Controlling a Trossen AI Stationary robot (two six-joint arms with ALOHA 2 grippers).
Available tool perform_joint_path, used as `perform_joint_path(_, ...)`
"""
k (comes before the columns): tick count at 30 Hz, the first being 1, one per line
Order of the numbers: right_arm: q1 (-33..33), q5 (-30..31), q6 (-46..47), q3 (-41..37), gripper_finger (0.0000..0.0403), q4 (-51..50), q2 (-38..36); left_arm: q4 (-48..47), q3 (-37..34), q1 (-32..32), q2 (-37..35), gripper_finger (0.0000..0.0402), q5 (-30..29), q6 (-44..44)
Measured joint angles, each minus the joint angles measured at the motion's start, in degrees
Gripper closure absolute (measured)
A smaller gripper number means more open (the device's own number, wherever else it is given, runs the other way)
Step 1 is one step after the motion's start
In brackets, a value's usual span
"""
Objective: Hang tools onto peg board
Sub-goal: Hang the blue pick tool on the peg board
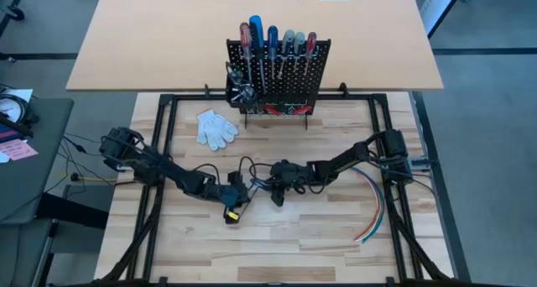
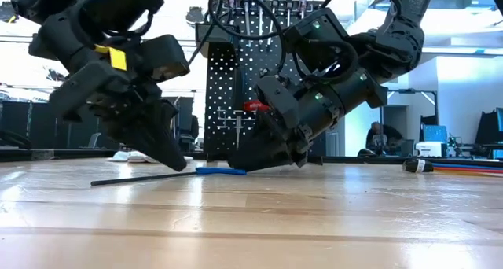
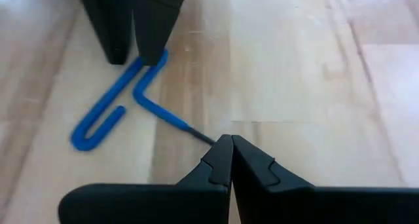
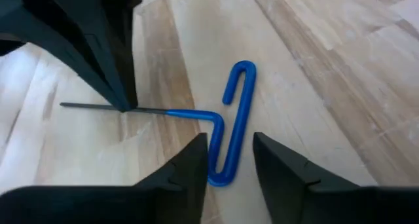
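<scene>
The left gripper (image 3: 230,149) is pinching the thin shaft of the blue T-handle key (image 4: 230,129) at table centre. The right gripper (image 4: 230,160) is straddling its handle, jaws apart; it should probably close squarely before lifting toward the peg board (image 1: 281,77) at twelve o'clock.

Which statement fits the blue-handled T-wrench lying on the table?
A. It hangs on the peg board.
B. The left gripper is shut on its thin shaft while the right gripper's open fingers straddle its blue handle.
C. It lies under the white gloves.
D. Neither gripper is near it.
B: the left gripper pinches the T-wrench shaft, and the right gripper stands open around the handle loop.
</scene>
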Motion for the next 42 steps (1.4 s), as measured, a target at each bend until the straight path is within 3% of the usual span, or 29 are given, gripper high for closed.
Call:
perform_joint_path(6,-0.17,-4.42,2.47,0.02,0.0206,-0.26,-0.06,0.8,-0.51,2.27,0.08,0.0401,1.09,-1.29)
perform_joint_path(9,-0.17,-6.64,2.74,0.02,0.0189,-0.22,-0.08,1.85,-0.57,3.48,1.98,0.0401,1.16,-1.99)
perform_joint_path(17,-0.17,-10.32,2.93,-0.05,0.0201,0.25,-0.04,5.25,-0.31,5.05,7.74,0.0401,-2.1,-2.45)
perform_joint_path(30,0.04,-12.01,2.69,-0.11,0.0216,1.62,0.01,-1.18,-0.7,5.55,1.74,0.0401,-15.62,0.1)
perform_joint_path(37,0.04,-11.27,2.51,-0.11,0.0216,1.91,0.06,-10.87,-0.68,3.5,-5.4,0.0397,-14.92,2.15)
perform_joint_path(42,0.02,-10.79,1.76,-0.17,0.0216,2.1,0.11,-10.93,-0.7,2.55,-8.67,0.0343,-11.55,5.46)
